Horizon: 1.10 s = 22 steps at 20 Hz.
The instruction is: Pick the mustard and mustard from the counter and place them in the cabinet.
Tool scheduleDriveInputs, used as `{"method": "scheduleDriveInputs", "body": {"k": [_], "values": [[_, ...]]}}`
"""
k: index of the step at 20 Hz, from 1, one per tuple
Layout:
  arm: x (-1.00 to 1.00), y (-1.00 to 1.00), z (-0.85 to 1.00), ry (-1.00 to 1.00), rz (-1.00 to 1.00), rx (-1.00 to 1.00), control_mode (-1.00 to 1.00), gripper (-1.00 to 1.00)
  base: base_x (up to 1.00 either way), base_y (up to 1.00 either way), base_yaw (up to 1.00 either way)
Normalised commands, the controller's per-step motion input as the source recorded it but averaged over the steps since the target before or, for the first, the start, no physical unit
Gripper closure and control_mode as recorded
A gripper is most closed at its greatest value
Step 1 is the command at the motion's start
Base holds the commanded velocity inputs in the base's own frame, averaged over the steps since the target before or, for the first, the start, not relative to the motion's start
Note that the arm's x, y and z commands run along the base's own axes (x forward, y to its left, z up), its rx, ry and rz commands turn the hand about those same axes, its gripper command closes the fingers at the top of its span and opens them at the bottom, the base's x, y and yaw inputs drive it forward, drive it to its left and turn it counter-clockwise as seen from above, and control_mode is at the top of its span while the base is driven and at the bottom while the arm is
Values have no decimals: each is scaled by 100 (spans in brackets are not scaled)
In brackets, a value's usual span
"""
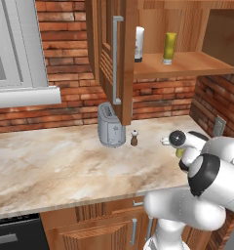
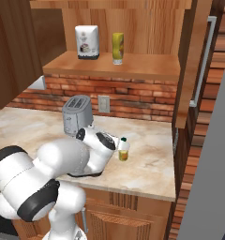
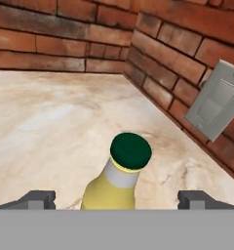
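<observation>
One mustard, a plain dull-yellow cylinder, stands on the shelf of the open wooden cabinet; it is also on the shelf as mustard in the right base view. The other mustard, brighter with a dark green cap, stands upright on the beige counter near the corner of the brick walls. My gripper is open, its fingertips wide on either side of this bottle, not touching it. In the right base view the hand sits just left of that mustard.
A white bag-like package stands on the shelf beside the yellow cylinder. The slatted cabinet door hangs open over a silver toaster and a small brown shaker. A grey wall outlet is on the brick wall right of the bottle.
</observation>
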Motion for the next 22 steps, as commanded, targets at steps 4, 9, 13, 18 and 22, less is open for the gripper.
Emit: {"method": "scheduleDriveInputs", "body": {"k": [4,9,13,18,22], "values": [[19,-5,-14,-5,0,1,-100,-100,0,0,0],[13,-8,-19,-4,0,2,-100,-100,0,0,0],[9,-8,-19,-4,0,4,-100,-100,0,0,0],[13,-2,-8,-5,0,2,-100,-100,0,0,0],[19,-1,-6,-4,0,2,-100,-100,0,0,0]]}}
